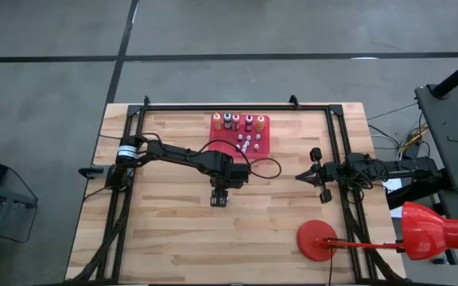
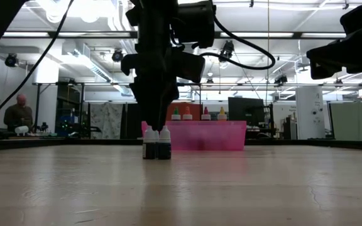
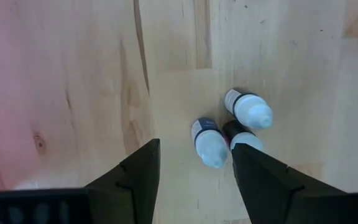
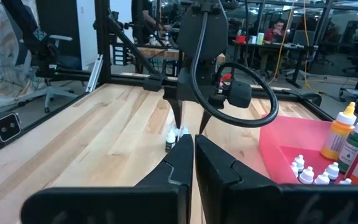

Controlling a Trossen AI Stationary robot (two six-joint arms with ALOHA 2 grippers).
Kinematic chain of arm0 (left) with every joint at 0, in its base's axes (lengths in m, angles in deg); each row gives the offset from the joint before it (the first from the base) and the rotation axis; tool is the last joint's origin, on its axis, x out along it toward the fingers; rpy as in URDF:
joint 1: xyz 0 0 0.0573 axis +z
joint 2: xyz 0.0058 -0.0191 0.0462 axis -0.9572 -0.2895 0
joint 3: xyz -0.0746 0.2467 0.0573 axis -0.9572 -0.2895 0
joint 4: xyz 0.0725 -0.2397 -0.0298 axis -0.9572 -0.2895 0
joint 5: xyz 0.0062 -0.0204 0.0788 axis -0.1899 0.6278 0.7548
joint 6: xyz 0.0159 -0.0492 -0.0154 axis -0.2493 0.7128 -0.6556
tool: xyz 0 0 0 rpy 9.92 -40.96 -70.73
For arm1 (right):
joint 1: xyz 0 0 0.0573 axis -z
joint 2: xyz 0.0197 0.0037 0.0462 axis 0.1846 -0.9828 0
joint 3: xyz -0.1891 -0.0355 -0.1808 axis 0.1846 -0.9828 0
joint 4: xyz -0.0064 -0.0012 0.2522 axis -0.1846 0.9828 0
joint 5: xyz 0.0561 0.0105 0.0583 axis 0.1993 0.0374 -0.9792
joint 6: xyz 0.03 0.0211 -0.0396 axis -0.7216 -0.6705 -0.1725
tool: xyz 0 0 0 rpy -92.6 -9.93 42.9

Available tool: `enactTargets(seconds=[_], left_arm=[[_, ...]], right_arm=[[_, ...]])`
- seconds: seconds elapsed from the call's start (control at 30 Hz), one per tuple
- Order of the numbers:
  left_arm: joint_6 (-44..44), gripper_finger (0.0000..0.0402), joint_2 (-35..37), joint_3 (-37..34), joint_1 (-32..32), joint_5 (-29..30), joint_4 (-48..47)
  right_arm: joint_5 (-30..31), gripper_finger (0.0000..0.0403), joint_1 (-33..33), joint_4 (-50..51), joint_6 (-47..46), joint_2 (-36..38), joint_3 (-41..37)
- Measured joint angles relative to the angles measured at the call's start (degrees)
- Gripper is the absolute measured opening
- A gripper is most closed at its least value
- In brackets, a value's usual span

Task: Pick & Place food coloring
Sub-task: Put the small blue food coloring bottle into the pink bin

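Observation:
Three tiny food coloring bottles with dark bodies and white caps stand upright in a cluster (image 3: 209, 142) on the bare wood, near the table's middle (image 2: 157, 144). My left gripper (image 3: 194, 146) points straight down just above them, open, with only one bottle showing between its fingers. One bottle (image 3: 241, 138) is partly hidden behind a finger. At the far middle lies the flat red tray (image 1: 262, 143), with taller coloured bottles (image 1: 237, 121) along its far side and several small whitish ones (image 1: 245, 144). My right gripper (image 1: 299, 176) rests shut at the table's right side.
A black frame rail (image 1: 229, 106) runs along the table's far edge and down both sides. A red round-footed stand (image 1: 316, 238) sits at the near right corner. Bare wood lies left of and in front of the cluster. A person sits far off in the room (image 2: 19, 113).

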Motion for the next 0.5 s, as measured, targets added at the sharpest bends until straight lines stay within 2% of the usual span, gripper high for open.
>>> enactTargets(seconds=[0.5], left_arm=[[-0.41,0.0172,0.00,-0.64,-0.07,0.33,0.01]], right_arm=[[-0.01,0.0008,0.04,0.01,0.00,0.00,0.00]])
